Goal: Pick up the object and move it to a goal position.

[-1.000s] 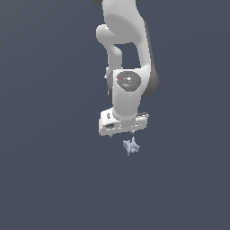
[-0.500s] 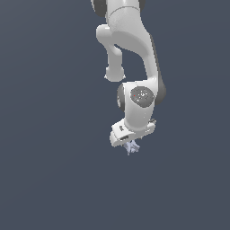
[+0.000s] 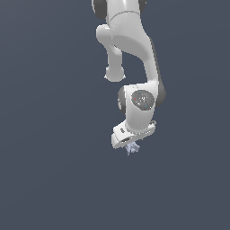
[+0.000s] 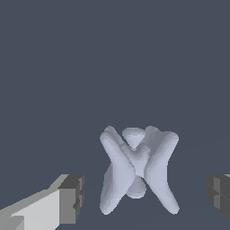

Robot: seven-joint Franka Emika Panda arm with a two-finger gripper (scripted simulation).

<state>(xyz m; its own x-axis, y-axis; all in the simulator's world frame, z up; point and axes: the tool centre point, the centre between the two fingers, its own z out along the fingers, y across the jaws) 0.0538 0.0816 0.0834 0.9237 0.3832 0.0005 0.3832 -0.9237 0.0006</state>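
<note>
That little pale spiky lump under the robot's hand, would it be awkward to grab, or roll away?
The pale lavender-blue spiky lump probably won't roll: its jutting prongs should catch. It looks rigid. Gripping may be fiddly, since the dark-padded fingers would meet rounded, slanted prongs rather than flat sides.

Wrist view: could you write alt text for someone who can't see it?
A small pale lavender-blue spiky lump with several jutting prongs sits between the two dark-padded fingertips of a white robot gripper. The jaws stand apart, with a gap on each side of the lump. The background is plain dark grey-blue.
</note>
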